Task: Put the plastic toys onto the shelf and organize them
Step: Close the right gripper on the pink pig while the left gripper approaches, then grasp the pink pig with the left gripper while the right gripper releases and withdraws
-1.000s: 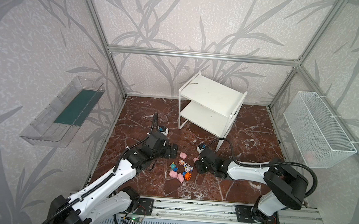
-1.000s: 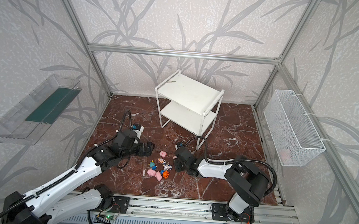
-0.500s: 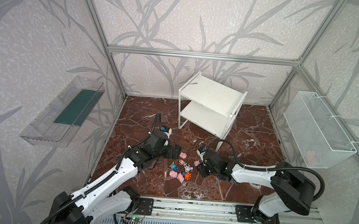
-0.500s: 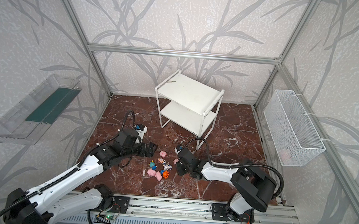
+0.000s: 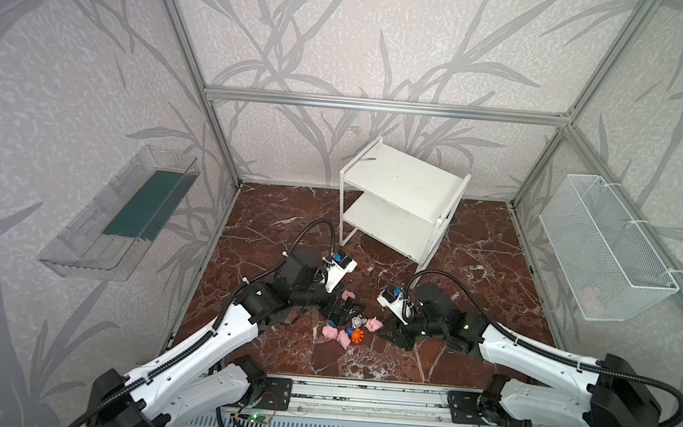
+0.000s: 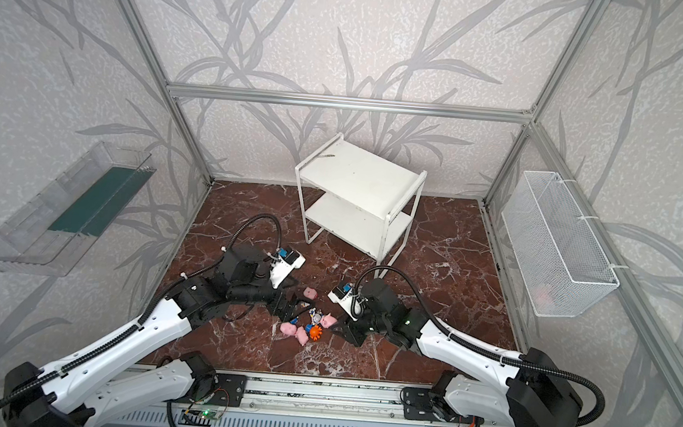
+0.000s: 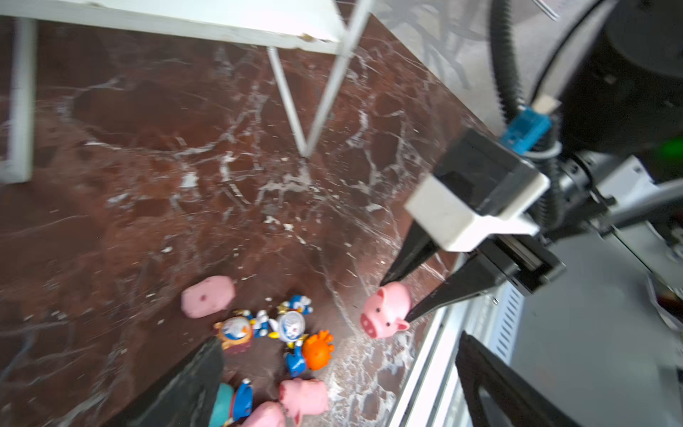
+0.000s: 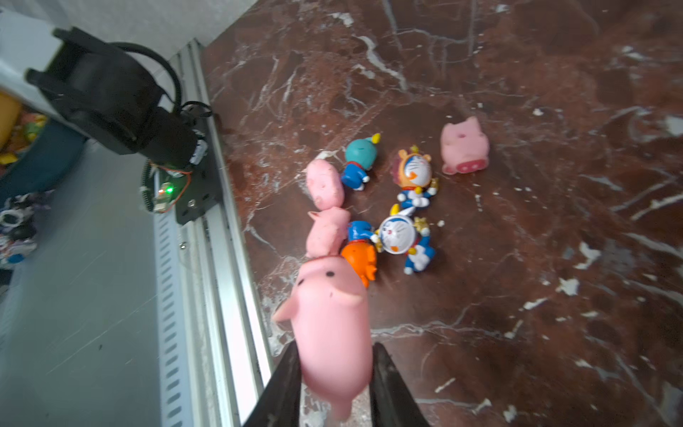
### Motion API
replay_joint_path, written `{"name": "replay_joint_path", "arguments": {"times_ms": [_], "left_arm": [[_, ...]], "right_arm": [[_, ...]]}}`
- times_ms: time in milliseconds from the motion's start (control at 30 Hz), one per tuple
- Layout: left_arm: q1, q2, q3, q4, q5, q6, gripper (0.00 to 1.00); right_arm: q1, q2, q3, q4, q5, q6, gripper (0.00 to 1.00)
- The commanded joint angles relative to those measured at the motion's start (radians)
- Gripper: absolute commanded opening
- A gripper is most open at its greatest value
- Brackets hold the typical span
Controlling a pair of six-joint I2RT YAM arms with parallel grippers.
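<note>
Right gripper (image 8: 334, 356): fingers clamped on a pig (image 8: 332, 325), one finger on each flank, snout pointing away from the wrist. The left wrist view confirms it, with the pig (image 7: 386, 310) pinched between the two black fingertips. Can't tell if it's clear of the worktop (image 5: 280, 226) or resting on it. In both top views the pig (image 5: 373, 324) is at the right end of the toy cluster, near the front edge, about centre.

Left gripper (image 7: 342, 340): fingers wide open, gripping nothing. In a top view the left gripper (image 5: 343, 311) sits low at the left side of the cluster.

The other toys are loose on the worktop:
- The orange figurine (image 8: 360, 260) is tipped over, touching the white-gold figurine (image 8: 397, 234), which lies face up.
- The brown figurine (image 8: 415, 170) lies face up just beside the white-gold one.
- The teal figurine (image 8: 360, 153) is down on its side, next to the pig pair (image 8: 327, 207).
- The pig pair lies end to end, touching, on the front-edge side of the cluster, with the orange figurine against one of them.
- The lone pig (image 8: 464, 148) is apart from the rest, on the side facing the back edge.

Shelf (image 5: 400, 181): near the back edge, about centre, skewed to the edges, well apart from all the toys.
</note>
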Motion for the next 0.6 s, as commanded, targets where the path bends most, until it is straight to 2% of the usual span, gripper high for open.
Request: {"name": "replay_joint_path", "arguments": {"times_ms": [0,200,367,567], "left_arm": [[-0.073,0.011,0.029,-0.065,0.023,0.159,0.99],[-0.177,-0.004,-0.022,-0.009,-0.045,0.209,0.96],[-0.248,-0.040,-0.057,0.011,-0.027,0.233,0.90],[-0.277,-0.062,-0.069,0.000,-0.003,0.240,0.86]], "right_arm": [[-0.002,-0.014,0.029,-0.059,-0.141,-0.046,0.31],[-0.001,-0.038,0.014,-0.012,-0.208,-0.030,0.31],[-0.002,-0.084,-0.008,0.024,-0.249,-0.003,0.31],[-0.001,-0.117,-0.010,0.040,-0.282,0.010,0.31]]}}
